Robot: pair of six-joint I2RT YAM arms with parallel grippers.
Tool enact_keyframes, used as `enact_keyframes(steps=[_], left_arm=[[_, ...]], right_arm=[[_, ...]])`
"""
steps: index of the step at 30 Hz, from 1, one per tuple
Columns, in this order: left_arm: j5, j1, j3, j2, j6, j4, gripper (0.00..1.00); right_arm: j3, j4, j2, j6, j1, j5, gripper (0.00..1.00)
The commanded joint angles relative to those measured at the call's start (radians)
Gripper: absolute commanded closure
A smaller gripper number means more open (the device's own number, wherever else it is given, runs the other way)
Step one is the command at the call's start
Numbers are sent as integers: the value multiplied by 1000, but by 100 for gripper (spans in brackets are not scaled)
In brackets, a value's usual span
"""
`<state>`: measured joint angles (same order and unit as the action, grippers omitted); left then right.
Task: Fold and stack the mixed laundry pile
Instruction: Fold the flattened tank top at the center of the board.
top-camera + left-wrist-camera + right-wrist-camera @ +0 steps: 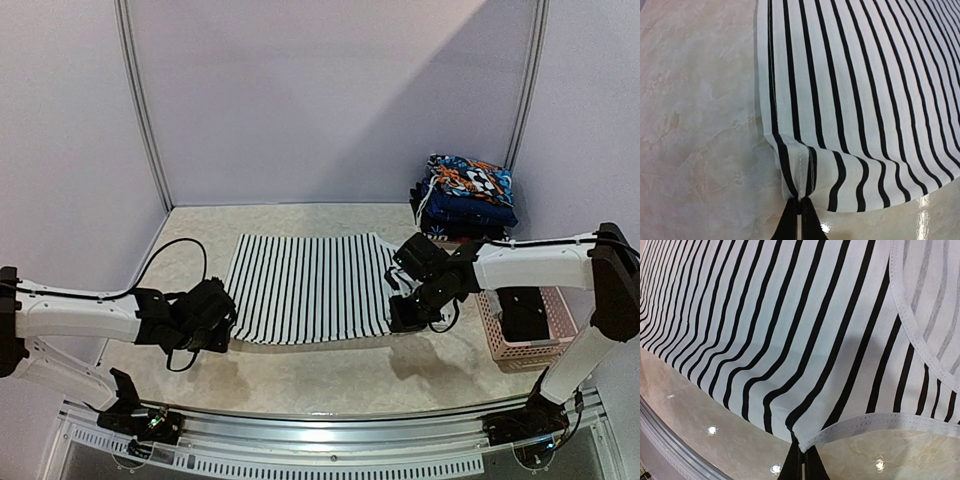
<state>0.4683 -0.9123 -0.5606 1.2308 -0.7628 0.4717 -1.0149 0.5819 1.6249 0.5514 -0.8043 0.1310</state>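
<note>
We see the black-and-white striped garment spread flat on the table, its stripes running away from the arms, and it lies between the two grippers. The left gripper reaches in low from the left and meets the garment at its near left corner. In the left wrist view its fingertips are pressed together on the cloth's edge. The fabric gathers into a small pucker where they bite, and the rest of the garment fans away up and to the right. The right gripper comes in from the right to the near right corner. In the right wrist view its fingertips are likewise closed on the white stitched hem, just where that hem ends at the corner. A curved stitched edge shows at the upper right, with paler fabric beyond it. Both grippers thus pinch the same garment, one at each near corner, and its near edge runs between them. We cannot tell whether those corners are raised off the table. A stack of folded garments, topped by a blue-and-orange printed piece, sits at the back right, well apart from the striped one. A pink lattice basket stands at the right, under the right arm.
</note>
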Motion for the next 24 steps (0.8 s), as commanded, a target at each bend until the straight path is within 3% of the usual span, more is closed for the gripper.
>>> enact_keyframes(steps=[1,24], left_arm=[[34,3,-35,16,23,23,100],[25,125,-122,134,122,-47,100]], right_arm=[[-42,41,19,-28,19,-25,100],[-196,106,122,-118,109,-15,100]])
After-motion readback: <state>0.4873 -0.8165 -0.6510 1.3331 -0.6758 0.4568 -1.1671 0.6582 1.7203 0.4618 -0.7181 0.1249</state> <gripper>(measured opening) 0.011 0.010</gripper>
